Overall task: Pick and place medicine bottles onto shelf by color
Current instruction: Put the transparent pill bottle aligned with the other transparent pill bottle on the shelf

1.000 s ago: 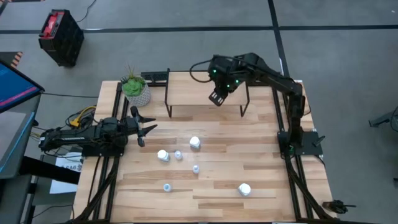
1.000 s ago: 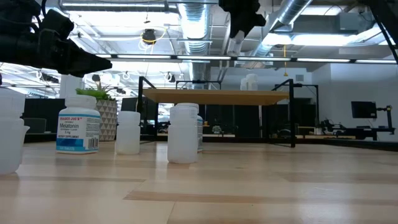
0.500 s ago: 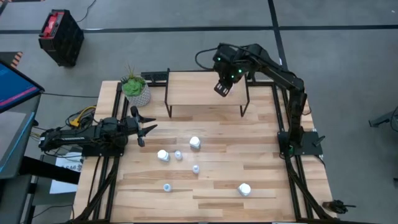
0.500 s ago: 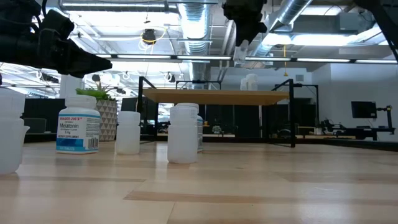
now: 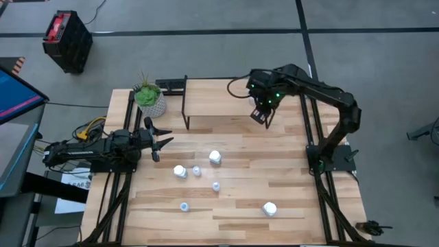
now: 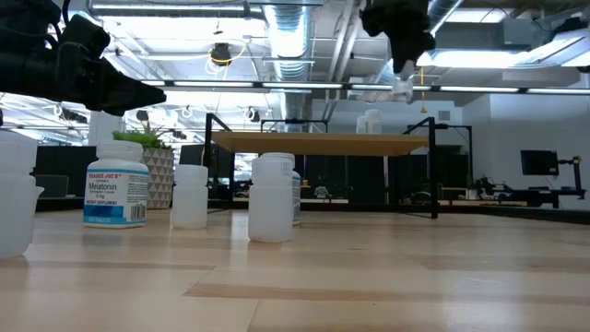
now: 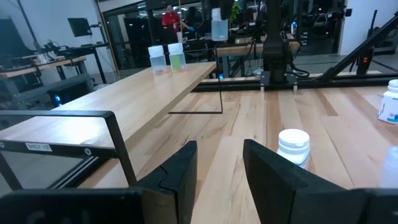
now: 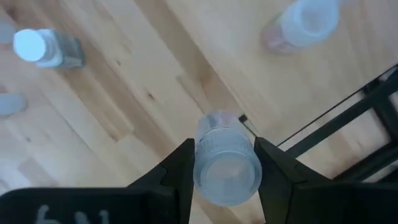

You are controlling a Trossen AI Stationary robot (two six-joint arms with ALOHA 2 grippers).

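My right gripper (image 5: 259, 114) hangs above the table at the right front corner of the shelf (image 5: 226, 96), shut on a small pale translucent bottle (image 8: 227, 158), which also shows in the low view (image 6: 403, 89). My left gripper (image 5: 162, 140) waits open and empty at the table's left side. Three larger white bottles (image 5: 215, 158) (image 5: 180, 171) (image 5: 269, 208) and small translucent ones (image 5: 197, 171) (image 5: 216, 186) (image 5: 184, 206) stand on the tabletop. Bottles (image 7: 166, 56) stand on the shelf's right end (image 6: 369, 122). My right gripper pinches the small bottle by its two opposite sides (image 8: 200, 163) between its two fingers. The fingers point down, slanting, and the bottle lies along them with one round end toward the wrist camera. It is lifted clear, above the level of the shelf board.
A potted plant (image 5: 149, 99) stands at the far left corner beside the shelf. The shelf's thin black legs (image 5: 268, 122) stand right under my right gripper. The white bottle (image 7: 292, 146) stands just ahead of my left gripper. A person (image 7: 168, 15) stands far off in the room.
My right gripper has carried the small bottle from above the shelf's right part toward the table's right and near edges, past the shelf's right front corner, and has come down a little. It stays shut on the bottle.
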